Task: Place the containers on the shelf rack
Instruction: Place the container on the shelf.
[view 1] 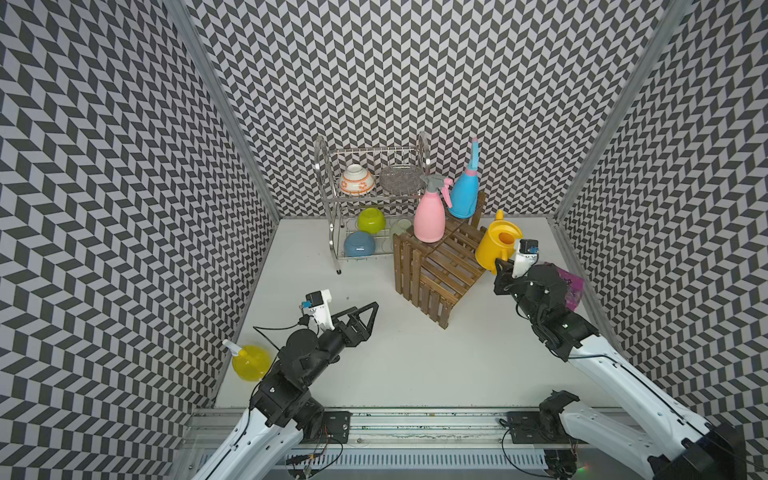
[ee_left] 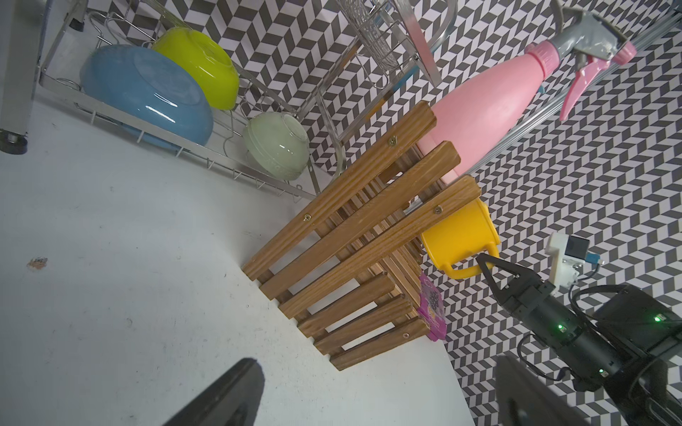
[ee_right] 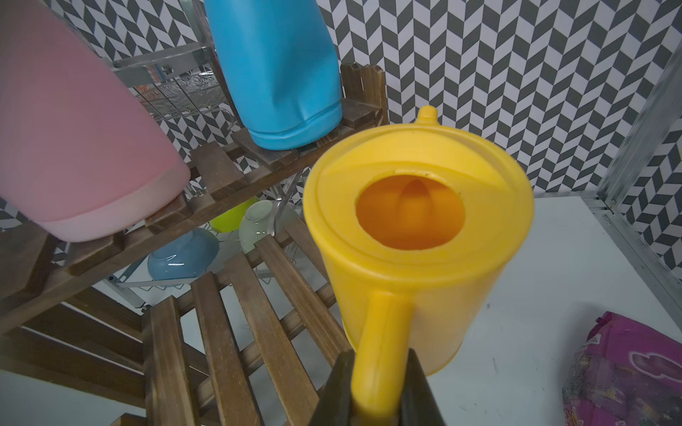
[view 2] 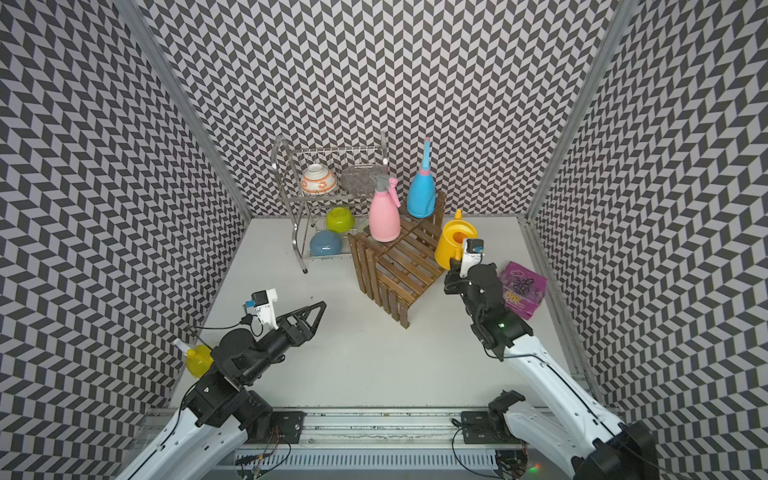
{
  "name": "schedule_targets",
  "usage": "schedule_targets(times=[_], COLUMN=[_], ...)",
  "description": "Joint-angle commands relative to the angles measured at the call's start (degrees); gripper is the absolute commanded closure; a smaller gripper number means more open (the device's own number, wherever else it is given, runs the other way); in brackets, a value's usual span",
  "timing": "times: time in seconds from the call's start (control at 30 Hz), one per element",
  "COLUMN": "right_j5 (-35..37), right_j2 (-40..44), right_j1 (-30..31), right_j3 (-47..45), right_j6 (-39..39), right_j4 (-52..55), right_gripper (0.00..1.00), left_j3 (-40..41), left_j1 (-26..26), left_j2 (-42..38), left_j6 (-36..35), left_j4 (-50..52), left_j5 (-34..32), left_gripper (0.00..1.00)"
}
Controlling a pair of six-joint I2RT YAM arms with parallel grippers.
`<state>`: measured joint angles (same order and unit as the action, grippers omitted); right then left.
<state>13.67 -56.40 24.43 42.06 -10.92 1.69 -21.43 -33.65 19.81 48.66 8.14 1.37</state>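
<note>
1. Top views. The right gripper (view 1: 500,266) is clamping the handle of the yellow watering can (view 1: 494,243). The can is hanging tilted just beside the right edge of the wooden shelf rack (view 1: 440,270), with its spout pointing toward the back wall (view 1: 415,83). The pink spray bottle (view 1: 429,216) and the blue spray bottle (view 1: 463,195) are standing upright on the rack's upper tiers, long axes vertical. The translucent yellow round spray bottle (view 1: 249,361) is sitting at the left edge of the table (view 1: 415,353). The left gripper (view 1: 370,309) is hovering over bare table. The purple package (view 2: 521,286) is carrying print too small to read.
2. Left wrist view. The left gripper's fingers (ee_left: 228,398) are standing wide apart. The can is hanging clear of the table. A pale green bowl (ee_left: 276,147) is showing most clearly here, beside the blue bowl (ee_left: 147,96) and the lime bowl (ee_left: 199,62) in the wire dish rack (ee_left: 16,92).
3. Right wrist view. Both fingers (ee_right: 336,391) are pressing on the can's handle, and its open top is facing the camera.
</note>
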Motion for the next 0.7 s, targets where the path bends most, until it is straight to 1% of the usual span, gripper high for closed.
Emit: schedule_targets(times=[0.0, 0.23, 0.67], right_j5=[-1.36, -0.68, -1.14], right_j2=[-1.78, -7.01, -11.65], right_j1=[-0.82, -1.51, -2.45], right_j3=[3.6, 6.36, 7.42], right_j6=[2.12, 2.59, 2.65], right_j4=[-7.81, -8.53, -9.82], right_gripper=[1.0, 0.93, 0.81], left_j3=[-0.95, -1.75, -2.54], left_j1=[0.07, 0.07, 0.07], left_j2=[-0.61, 0.32, -0.13], left_j6=[-1.03, -1.55, -1.38], left_j4=[-0.93, -1.29, -0.56], left_j5=[0.58, 0.72, 0.39], left_gripper=[0.0, 0.0, 0.0])
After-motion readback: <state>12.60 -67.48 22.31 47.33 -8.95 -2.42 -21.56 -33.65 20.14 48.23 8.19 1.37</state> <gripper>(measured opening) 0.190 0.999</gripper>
